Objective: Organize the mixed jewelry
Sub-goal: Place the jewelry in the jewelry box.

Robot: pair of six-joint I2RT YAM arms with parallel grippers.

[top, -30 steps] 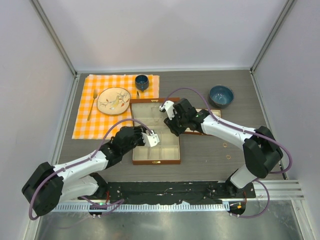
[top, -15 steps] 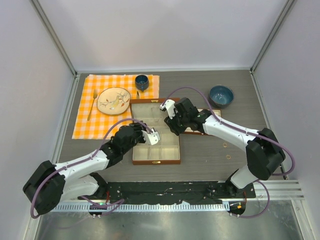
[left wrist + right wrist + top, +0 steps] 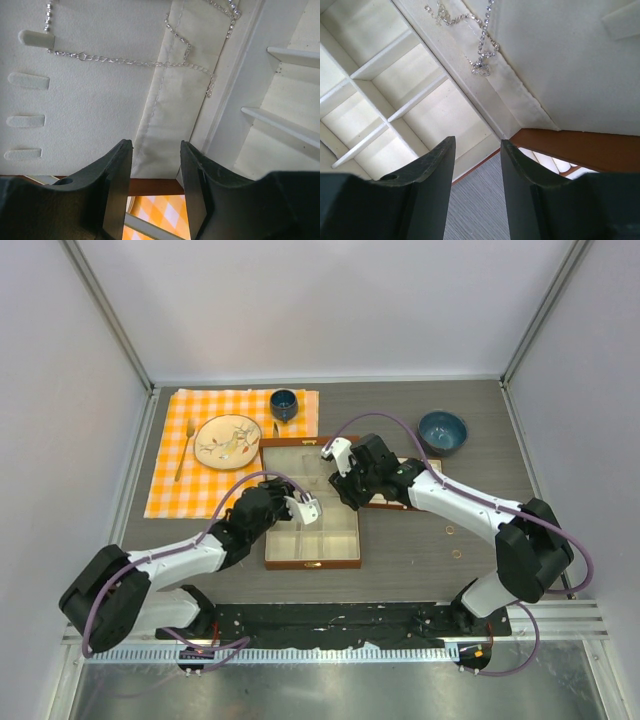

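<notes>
The brown box (image 3: 312,563) stood open at mid-table, its compartment tray near the arms and its cream-lined lid standing up beyond it. The silver chain necklace (image 3: 125,61) hung on the lid lining, crossed the fabric hinge strip (image 3: 165,125) and reached the tray's rim. Its pendant end (image 3: 480,67) rested on the fold just beside the tray wall. Two small rings (image 3: 450,530) lay on the bare table right of the box, well apart from it.

The left gripper (image 3: 156,150) hung over the left part of the tray, jaws spread with nothing between them. The right gripper (image 3: 478,145) hung over the tray's corner by the hinge, jaws likewise spread and empty.

Open table lay between the box and the rings. A checked cloth (image 3: 165,495) bordered the box's left side.
</notes>
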